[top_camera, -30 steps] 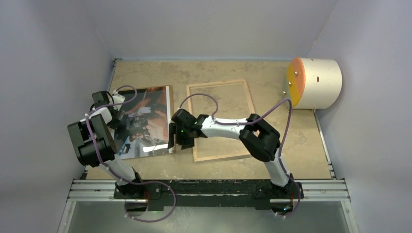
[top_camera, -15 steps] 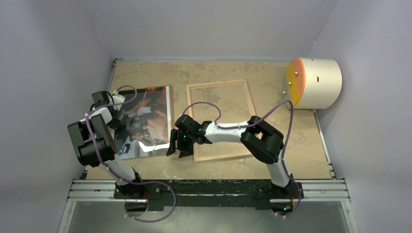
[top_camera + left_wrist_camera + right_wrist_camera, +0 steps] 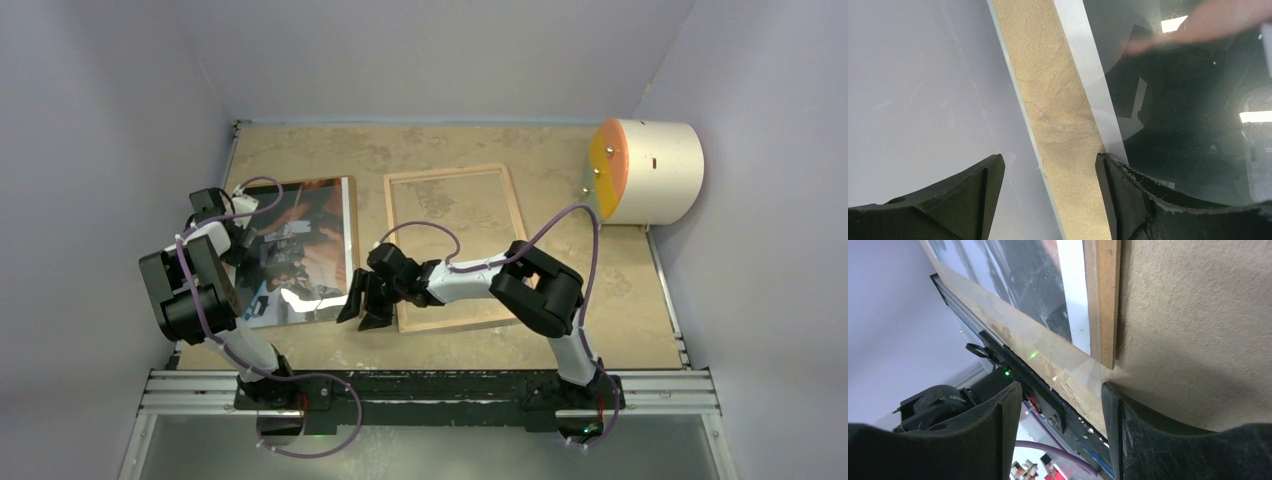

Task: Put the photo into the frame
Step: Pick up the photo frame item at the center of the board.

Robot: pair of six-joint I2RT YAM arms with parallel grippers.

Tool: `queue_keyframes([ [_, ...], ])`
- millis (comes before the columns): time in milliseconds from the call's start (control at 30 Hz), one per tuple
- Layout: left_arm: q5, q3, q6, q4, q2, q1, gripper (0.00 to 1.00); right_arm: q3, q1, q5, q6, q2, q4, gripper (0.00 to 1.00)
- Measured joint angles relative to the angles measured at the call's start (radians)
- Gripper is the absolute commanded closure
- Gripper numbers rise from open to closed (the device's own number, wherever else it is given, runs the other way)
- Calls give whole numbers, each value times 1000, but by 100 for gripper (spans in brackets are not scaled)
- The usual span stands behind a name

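The photo [image 3: 305,250], glossy and dark with orange-brown patches and a white border, lies face up at the left on a thin brown board [image 3: 1108,300]. The frame [image 3: 455,245] lies to its right, light wood side up, with the table showing through its pane. My left gripper [image 3: 243,243] is open at the photo's left edge; in the left wrist view its right finger [image 3: 1128,200] rests at the photo's white border [image 3: 1088,75]. My right gripper [image 3: 358,312] is open and empty just off the photo's near right corner [image 3: 1078,325].
A white cylinder with an orange face [image 3: 650,170] lies at the back right. Grey walls [image 3: 923,90] close in on both sides, the left one right beside the photo. A black and silver rail [image 3: 430,385] runs along the near table edge.
My right gripper has slid toward the near edge along the gap between photo and frame, down to the photo's near right corner, and its jaws have narrowed a little. The left arm has stayed put.
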Motion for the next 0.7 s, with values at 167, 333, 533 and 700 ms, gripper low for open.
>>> queue_keyframes([
  [167,0,-2,3,2,-1,0,28,-29,0,2,16,-1,75,41],
  [333,2,-2,8,1,-2,0,28,-65,0,-2,23,-17,169,44],
  [533,3,-2,10,-1,-2,0,29,-79,0,-13,29,-56,280,44],
  [700,8,-2,10,-12,-7,0,30,-56,0,-25,22,-53,279,48],
])
